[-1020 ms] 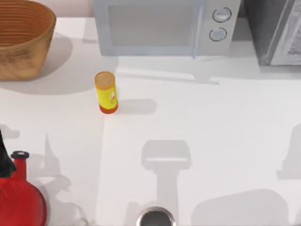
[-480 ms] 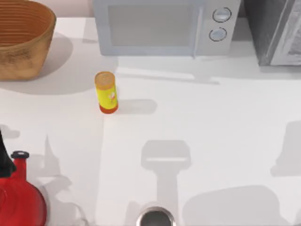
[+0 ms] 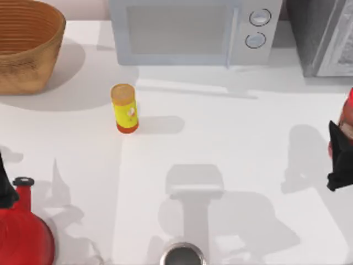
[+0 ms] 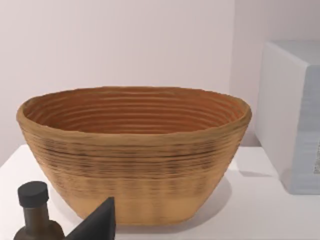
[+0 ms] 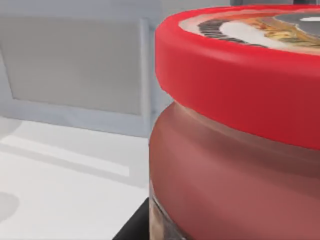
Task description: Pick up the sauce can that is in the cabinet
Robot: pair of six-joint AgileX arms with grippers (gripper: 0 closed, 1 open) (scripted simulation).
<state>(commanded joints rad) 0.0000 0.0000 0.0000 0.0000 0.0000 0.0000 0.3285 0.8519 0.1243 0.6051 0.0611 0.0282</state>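
At the far left of the table (image 3: 231,138), toward the back, stood a woven basket (image 3: 25,44), upright and open-topped; the left wrist view showed the same basket close up, with a small dark-capped bottle (image 4: 35,215) in front of it. The left gripper (image 4: 97,222) appeared there as a single dark finger tip beside that bottle; whether its fingers were apart or together could not be told. At the front left corner of the table sat a red kettle (image 3: 22,229) with a dark knob, a dark part of the left arm just above it at the table's left edge.

Right of the basket, a yellow tube (image 3: 124,107) with orange ends stood upright on the open table, well apart from everything else. Behind it, along the back edge, stood a pale grey microwave (image 3: 187,30) with two round knobs on its right side. A round metal object (image 3: 182,255) lay at the front edge, near the middle.

At the back right corner stood the cabinet (image 3: 320,36), dark grey with a lighter framed panel. In front of it, at the table's right edge, the right gripper (image 3: 343,157) was held above the table with the sauce can (image 3: 347,118) between its dark fingers, clamped on the can's body. The can was outside the cabinet, near its front. The right wrist view showed the can's red rim and reddish body at close range, a dark finger (image 5: 132,227) against its lower side.
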